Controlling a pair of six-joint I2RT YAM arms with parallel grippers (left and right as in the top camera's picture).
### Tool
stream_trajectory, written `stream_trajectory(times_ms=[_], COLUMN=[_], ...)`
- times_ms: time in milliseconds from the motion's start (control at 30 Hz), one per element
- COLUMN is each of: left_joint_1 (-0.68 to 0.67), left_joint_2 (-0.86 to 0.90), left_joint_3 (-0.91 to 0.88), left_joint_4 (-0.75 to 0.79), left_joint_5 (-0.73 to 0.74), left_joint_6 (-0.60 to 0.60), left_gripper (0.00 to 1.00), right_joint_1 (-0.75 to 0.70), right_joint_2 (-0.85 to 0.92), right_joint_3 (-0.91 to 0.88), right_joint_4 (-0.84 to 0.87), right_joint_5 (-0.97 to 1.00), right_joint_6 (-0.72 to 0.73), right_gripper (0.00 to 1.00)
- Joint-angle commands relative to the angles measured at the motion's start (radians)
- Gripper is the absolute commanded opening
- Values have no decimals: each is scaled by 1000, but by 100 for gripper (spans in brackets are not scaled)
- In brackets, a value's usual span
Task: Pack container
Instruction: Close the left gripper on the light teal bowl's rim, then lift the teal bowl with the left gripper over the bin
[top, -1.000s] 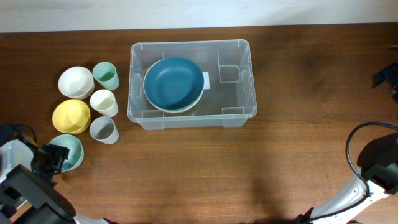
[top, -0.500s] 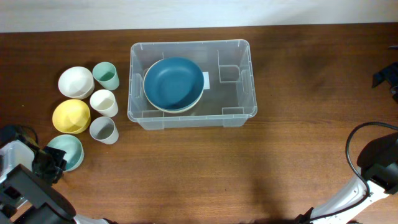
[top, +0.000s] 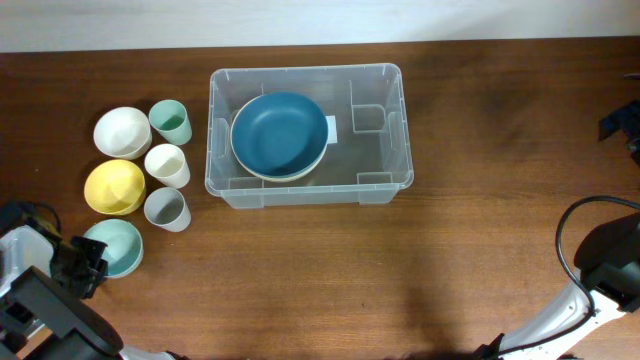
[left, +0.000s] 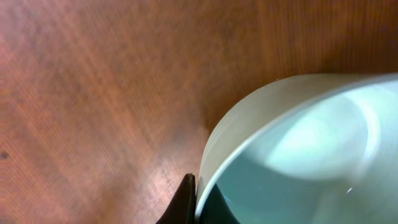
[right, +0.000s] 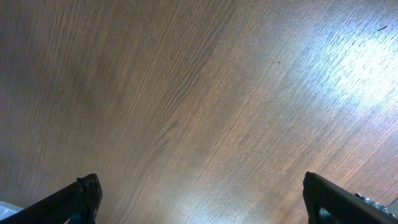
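The container (top: 305, 68) is set toward the table's far edge, with a blue bowl (top: 278, 133) inside. It is well apart from the left gripper (top: 85, 262), which is pinched on the rim of the mint bowl (top: 115, 245) near the front-left corner. A grey cup (top: 166, 209) and a yellow bowl (top: 114, 186) are found between them. The right gripper (right: 199, 199) is spread wide over bare table (right: 186, 93).

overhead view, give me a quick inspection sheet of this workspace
surface: brown wooden table
job's things: clear container upright, blue bowl inside its left end
clutter: white bowl, yellow bowl, pale green bowl, green cup, white cup, grey cup, all left of container
grippers: left gripper shut on pale green bowl's rim; right gripper open above wood
cables: black cable looping at right edge
surroundings: pale strip beyond far edge
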Motion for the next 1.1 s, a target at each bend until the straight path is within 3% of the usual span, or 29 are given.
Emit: stream_trajectory(times_ms=[0, 267, 567, 800, 1067], left_joint_1=[44, 122, 43, -182, -655], left_joint_2=[15, -95, -301, -475, -505], left_joint_3=[14, 63, 150, 273, 312], left_joint_4=[-53, -90, -88, -46, 363], left_joint_5=[-101, -87, 1, 5, 11], left_joint_6=[2, 2, 14, 13, -45], left_gripper=[1, 1, 1, 1, 1], right_joint_1=[-2, -2, -2, -2, -2], right_joint_2=[-19, -19, -19, -19, -19], right_joint_3=[-5, -5, -5, -5, -5], right_joint_4=[0, 0, 0, 0, 0], right_joint_5=[16, 16, 16, 16, 16], right_joint_6=[-6, -6, -6, -6, -6], right_gripper=[99, 99, 99, 99, 99])
